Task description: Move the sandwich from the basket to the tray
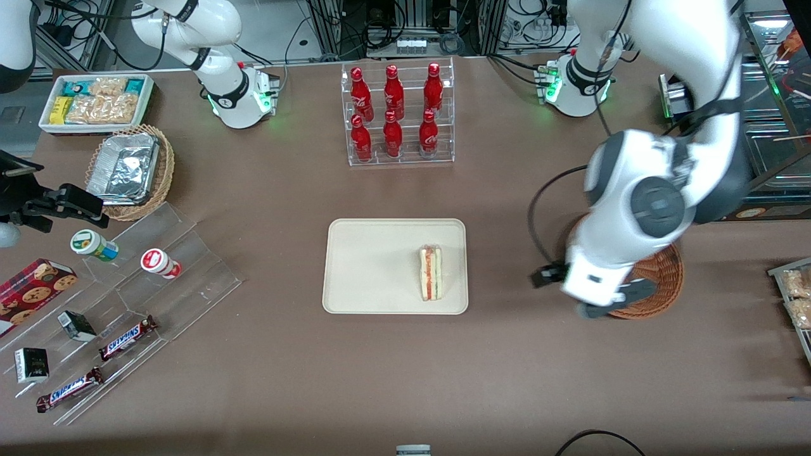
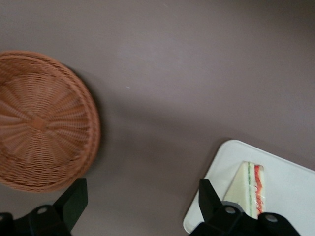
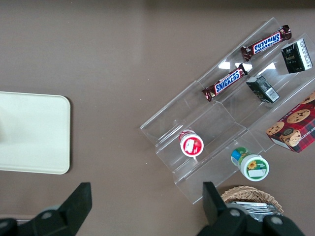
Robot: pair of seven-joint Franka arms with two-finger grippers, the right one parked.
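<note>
The counter (image 1: pixel 405 367) is the broad brown surface carrying everything here. On it, at about the middle, lies the tray (image 1: pixel 374 266), flat and cream-coloured, its long side running across the front camera's picture. Toward my end of the counter sits the basket (image 1: pixel 659 285), the reddish-brown woven one, and in my wrist camera its bowl (image 2: pixel 42 123) shows bare weave with nothing in it. My arm's last joints hang over it and cover much of it from the front.

The sandwich (image 1: pixel 431 273) lies on the tray, at roughly four o'clock from the tray's centre, close to the short rim that faces the basket. Its red and green filling stripe (image 2: pixel 256 184) faces up and the wedge stands on edge, wholly inside the rim as far as I can see.

My gripper (image 1: pixel 611 304) hovers above the counter at the basket's edge, between basket and tray but much nearer the basket. Its fingers (image 2: pixel 74 199) are spread wide with nothing between them; through the gap my wrist camera sees mostly bare counter.

So I judge the carrying is done: the basket holds nothing and the sandwich is on the tray, apart from me. What remains, I think, is only to draw clear. That calls for lifting up and away toward my base at about one o'clock in the front picture, keeping above the basket's rim so I do not nudge it.
</note>
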